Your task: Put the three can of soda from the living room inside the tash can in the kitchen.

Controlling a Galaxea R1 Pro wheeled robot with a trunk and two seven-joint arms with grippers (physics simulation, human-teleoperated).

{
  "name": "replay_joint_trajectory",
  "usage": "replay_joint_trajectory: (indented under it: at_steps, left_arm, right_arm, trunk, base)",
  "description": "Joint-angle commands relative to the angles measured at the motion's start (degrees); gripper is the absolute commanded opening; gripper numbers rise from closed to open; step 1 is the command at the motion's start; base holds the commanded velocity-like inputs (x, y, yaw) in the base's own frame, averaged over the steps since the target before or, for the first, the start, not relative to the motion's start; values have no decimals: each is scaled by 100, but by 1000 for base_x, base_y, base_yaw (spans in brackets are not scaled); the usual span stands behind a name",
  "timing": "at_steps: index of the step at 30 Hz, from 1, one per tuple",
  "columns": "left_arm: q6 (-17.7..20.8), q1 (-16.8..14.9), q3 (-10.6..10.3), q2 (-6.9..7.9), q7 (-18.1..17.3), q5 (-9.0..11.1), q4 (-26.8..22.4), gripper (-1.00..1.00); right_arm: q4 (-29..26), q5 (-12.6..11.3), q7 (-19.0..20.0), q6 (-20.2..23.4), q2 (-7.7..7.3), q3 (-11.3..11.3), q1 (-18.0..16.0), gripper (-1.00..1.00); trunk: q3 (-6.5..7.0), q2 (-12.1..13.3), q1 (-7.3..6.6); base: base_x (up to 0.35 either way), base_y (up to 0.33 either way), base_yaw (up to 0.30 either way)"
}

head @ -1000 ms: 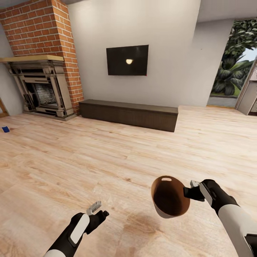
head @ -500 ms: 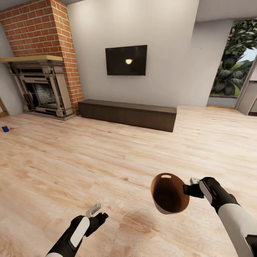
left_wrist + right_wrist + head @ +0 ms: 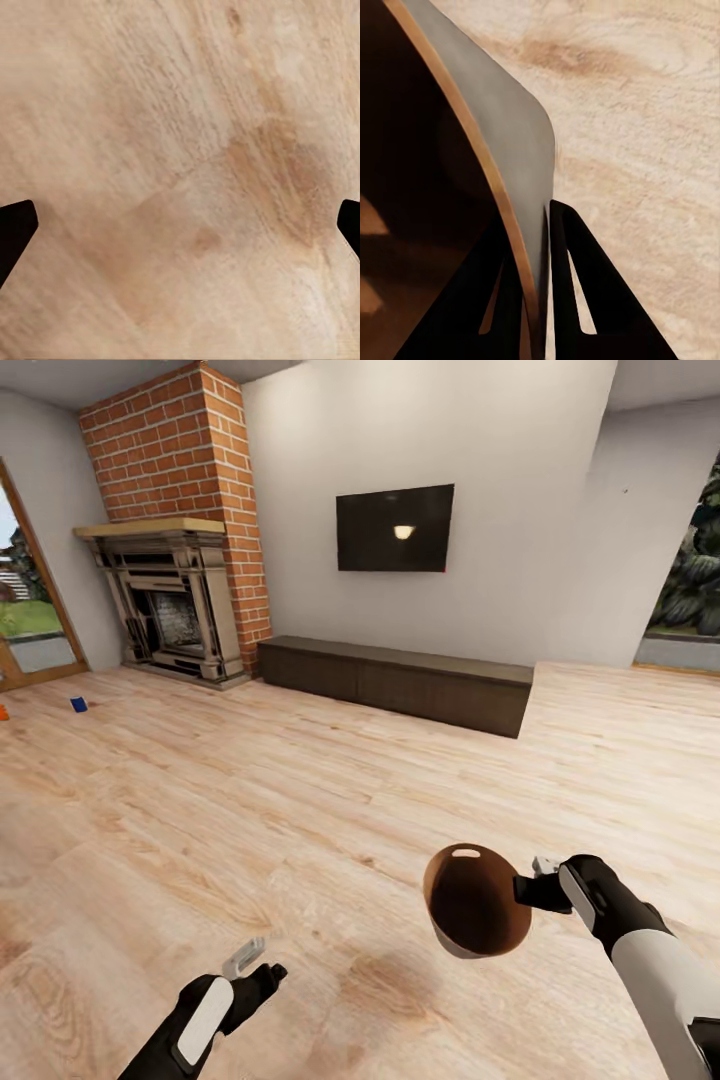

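The living room's wood floor (image 3: pixel 300 790) spreads wide, with the fireplace (image 3: pixel 175 605) far left. The right gripper (image 3: pixel 530 888) pinches the tash can (image 3: pixel 475 900) by its rim wall, tilted. The left gripper (image 3: pixel 250 965) hangs spread, empty. 2 cans lie far left: blue (image 3: pixel 78 704), orange (image 3: pixel 3 712). That thin rim pinch could slip while driving.

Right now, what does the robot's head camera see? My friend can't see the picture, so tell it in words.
The right gripper holds a small bin by its rim above a light wood floor, its brown inside facing the camera. The left gripper is empty. Far off stand a brick fireplace, a black TV, and a blue can.
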Motion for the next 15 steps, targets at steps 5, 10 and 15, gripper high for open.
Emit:
replay_joint_trajectory:
  at_steps: [5, 10, 15]
  left_arm:
    - [6, 444, 646, 74, -2, 15, -765, 100]
    - [13, 702, 789, 85, 9, 4, -1225, 100]
    - [20, 744, 812, 85, 20, -4, -1301, 100]
  right_arm:
    - [-692, -134, 39, 431, -104, -7, 226, -100]
    - [-2223, -182, 42, 1362, -363, -24, 808, -100]
    - [-2764, -204, 125, 1381, -555, -37, 1002, -100]
  trunk:
    - [1, -1, -1]
    - [1, -1, -1]
    - [1, -1, -1]
  base:
    - [0, -5, 295]
    - [0, -1, 295]
    - [-117, 0, 295]
